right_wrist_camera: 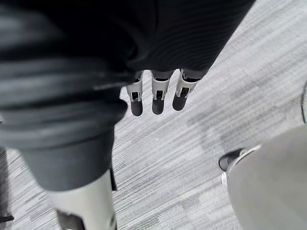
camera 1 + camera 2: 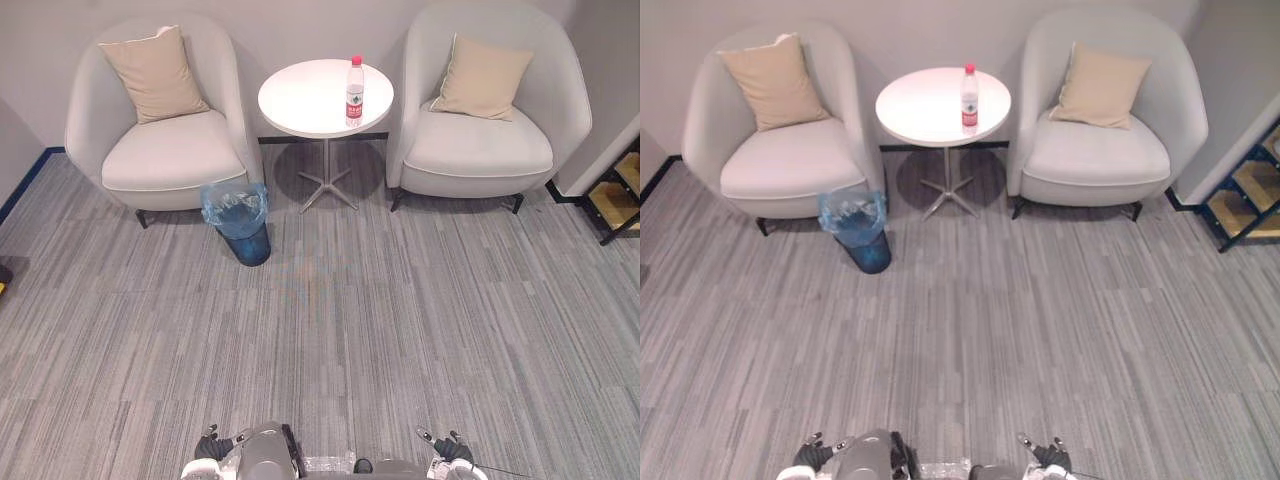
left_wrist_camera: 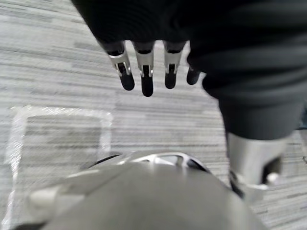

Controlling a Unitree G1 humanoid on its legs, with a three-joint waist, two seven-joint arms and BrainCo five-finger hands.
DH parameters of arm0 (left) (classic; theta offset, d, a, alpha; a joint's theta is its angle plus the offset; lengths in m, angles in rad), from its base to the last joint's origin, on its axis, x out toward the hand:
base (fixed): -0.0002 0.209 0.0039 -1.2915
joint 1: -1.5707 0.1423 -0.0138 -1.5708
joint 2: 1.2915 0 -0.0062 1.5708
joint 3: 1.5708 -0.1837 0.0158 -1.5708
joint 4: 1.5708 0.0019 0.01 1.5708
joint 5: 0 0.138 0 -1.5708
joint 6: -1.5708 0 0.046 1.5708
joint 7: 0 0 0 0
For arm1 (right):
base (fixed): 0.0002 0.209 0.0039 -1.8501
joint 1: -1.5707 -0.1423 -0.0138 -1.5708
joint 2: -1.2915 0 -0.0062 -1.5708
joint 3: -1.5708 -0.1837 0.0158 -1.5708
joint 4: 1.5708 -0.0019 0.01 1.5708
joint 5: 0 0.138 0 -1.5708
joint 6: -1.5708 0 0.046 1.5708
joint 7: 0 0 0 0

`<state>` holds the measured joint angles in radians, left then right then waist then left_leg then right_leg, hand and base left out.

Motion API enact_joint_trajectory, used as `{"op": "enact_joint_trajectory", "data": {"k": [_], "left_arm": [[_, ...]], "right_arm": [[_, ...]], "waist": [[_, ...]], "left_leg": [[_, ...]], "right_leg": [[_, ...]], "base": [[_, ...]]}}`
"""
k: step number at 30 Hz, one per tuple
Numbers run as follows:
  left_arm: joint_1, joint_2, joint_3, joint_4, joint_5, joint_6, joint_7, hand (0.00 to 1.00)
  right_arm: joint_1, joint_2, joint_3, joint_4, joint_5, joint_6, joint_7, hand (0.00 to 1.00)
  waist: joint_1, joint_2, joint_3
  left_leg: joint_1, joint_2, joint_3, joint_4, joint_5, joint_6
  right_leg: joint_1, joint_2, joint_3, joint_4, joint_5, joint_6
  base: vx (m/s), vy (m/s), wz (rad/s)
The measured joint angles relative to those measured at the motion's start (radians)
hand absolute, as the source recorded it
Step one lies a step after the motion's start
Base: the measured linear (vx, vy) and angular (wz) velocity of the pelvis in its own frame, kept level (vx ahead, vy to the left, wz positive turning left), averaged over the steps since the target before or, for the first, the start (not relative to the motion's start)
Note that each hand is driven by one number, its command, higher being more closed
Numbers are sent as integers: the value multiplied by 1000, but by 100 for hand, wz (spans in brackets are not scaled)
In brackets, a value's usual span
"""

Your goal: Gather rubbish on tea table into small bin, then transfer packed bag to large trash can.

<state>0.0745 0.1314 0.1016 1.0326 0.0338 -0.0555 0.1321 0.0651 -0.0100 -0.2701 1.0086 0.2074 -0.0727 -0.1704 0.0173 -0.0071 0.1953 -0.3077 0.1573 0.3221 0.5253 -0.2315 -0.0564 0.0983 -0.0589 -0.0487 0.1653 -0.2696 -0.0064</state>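
Observation:
A clear plastic bottle (image 2: pixel 354 91) with a red cap and red label stands upright on the round white tea table (image 2: pixel 305 100) between two armchairs. A small dark blue bin (image 2: pixel 238 223) lined with a blue plastic bag sits on the carpet by the left armchair. My left hand (image 3: pixel 146 72) hangs low at my side, fingers straight and holding nothing. My right hand (image 1: pixel 156 93) hangs likewise, fingers straight and empty. Both hands are far from the table, at the near edge of the eye views.
Two light grey armchairs (image 2: pixel 165 130) (image 2: pixel 485 120), each with a beige cushion, flank the table against the wall. A dark shelf with wooden boards (image 2: pixel 620 195) stands at the far right. Grey striped carpet (image 2: pixel 330 320) stretches between me and the table.

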Motion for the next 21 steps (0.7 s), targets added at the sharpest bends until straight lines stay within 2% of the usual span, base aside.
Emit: {"op": "enact_joint_trajectory", "data": {"k": [1, 2, 3, 4, 5, 6, 7, 8, 10, 12, 13, 15, 16, 17, 18, 19, 20, 21], "left_arm": [[-1, -5, 0, 1, -1, 0, 0, 0], [0, -10, 0, 1, -2, 0, 1, 0], [5, 0, 1, 1, -13, 1, -1, 0], [7, 14, 1, -2, -16, -1, 0, 0], [6, 17, 1, -1, -16, 0, 0, 0], [3, 17, 0, 1, -17, 3, 1, 0], [-2, 17, -2, -1, -17, 4, 2, 0], [-8, 15, -4, -1, -17, 4, 1, 0], [-36, 9, -24, -2, -19, 3, 1, 0], [-59, -11, -37, -1, -20, 2, 1, 0], [-63, -42, -49, -1, -32, -1, -1, 0], [-62, -65, -55, 1, -36, -3, -2, 0], [-70, -67, -65, 3, -37, -5, -2, 0], [-74, -67, -90, 19, -37, -7, -3, 0], [-74, -67, -96, 22, -37, -8, -3, 0], [-74, -63, -101, 23, -36, -7, -4, 0], [-74, -61, -99, 26, -35, -7, -4, 0], [-85, -80, -90, 46, -35, -6, -2, 0]], "right_arm": [[6, -5, 1, 1, -1, 0, 0, 0], [11, -10, 2, 2, -1, 0, 0, 0], [11, -8, 7, 14, -4, 2, -2, 0], [19, 12, 5, 12, -12, 3, -2, 0], [21, 14, 3, 7, -13, 3, -1, 0], [21, 12, 2, 4, -13, 2, 2, 0], [21, 13, 0, -2, -13, 3, 3, 0], [22, 11, 0, -14, -14, 3, 7, 0], [19, 11, 0, -31, -17, 2, 13, 0], [15, 9, 1, -51, -25, 1, 14, 0], [4, 7, 3, -51, -50, 1, 14, 0], [-3, 4, 10, -50, -53, -1, 14, 0], [-15, -2, 21, -46, -53, -1, 14, 0], [-30, -9, 38, -34, -53, 0, 14, 0], [-32, -10, 43, -32, -53, -1, 14, 0], [-31, -9, 50, -27, -53, -6, 14, 0], [-28, -8, 51, -19, -52, -11, 15, 0], [-50, -33, 51, -6, -55, -15, 18, 0]], "waist": [[0, 5, -3], [5, 10, -4], [20, -2, -12], [23, -32, -33], [23, -39, -36], [25, -40, -33], [24, -40, -33], [21, -35, -30], [13, -26, -24], [1, -19, -18], [-12, -14, -15], [-18, -13, -15], [-21, -8, -15], [-26, -6, -14], [-28, -8, -15], [-34, -17, -16], [-37, -30, -20], [-38, 20, -18]], "left_leg": [[1, -38, -68, -115, 40, -10], [5, -47, -98, -149, 73, -13], [15, -69, -79, -132, 80, 21], [15, -91, -40, -131, 50, 24], [21, -99, -27, -131, 35, 32], [52, -106, -3, -129, 20, 57], [84, -114, 10, -136, 5, 66], [140, -123, 23, -155, -17, 73], [207, -131, 24, -191, -24, 73], [262, -132, 25, -232, -24, 73], [335, -123, 33, -279, -23, 72], [374, -109, 48, -299, -23, 71], [392, -94, 48, -317, -22, 69], [400, -83, 45, -333, -15, 56], [402, -83, 40, -337, -11, 46], [412, -90, 11, -340, -14, 20], [423, -102, -11, -339, -26, 0], [435, -61, -38, -333, -40, -25]], "right_leg": [[-5, -16, 22, 2, -20, 28], [-6, -19, 35, 7, -31, 42], [-2, -43, 64, 13, -51, 61], [-20, -79, 66, 57, -46, 78], [-37, -91, 64, 96, -44, 82], [-75, -102, 64, 213, -35, 95], [-111, -112, 64, 331, -26, 114], [-177, -118, 46, 538, -15, 135], [-269, -138, -34, 739, -20, 122], [-321, -158, -112, 794, -37, 94], [-349, -163, -186, 745, -56, 70], [-374, -158, -229, 652, -61, 63], [-408, -137, -250, 529, -49, 60], [-433, -108, -247, 381, 8, 59], [-430, -97, -241, 320, 45, 58], [-427, -78, -206, 191, 172, 31], [-423, -79, -187, 160, 249, 1], [-414, -55, -210, 197, 226, -7]], "base": [[263, 294, -53], [302, 379, -73], [416, 391, -73], [510, 449, -65], [538, 376, -55], [345, 215, -48], [480, 284, -53], [375, 211, -34], [368, 159, -14], [344, 53, -2], [300, -11, -10], [263, -54, -14], [287, -122, -7], [283, -143, 0], [302, -185, 25], [264, -180, 39], [362, -252, 42], [433, -327, 38]]}}
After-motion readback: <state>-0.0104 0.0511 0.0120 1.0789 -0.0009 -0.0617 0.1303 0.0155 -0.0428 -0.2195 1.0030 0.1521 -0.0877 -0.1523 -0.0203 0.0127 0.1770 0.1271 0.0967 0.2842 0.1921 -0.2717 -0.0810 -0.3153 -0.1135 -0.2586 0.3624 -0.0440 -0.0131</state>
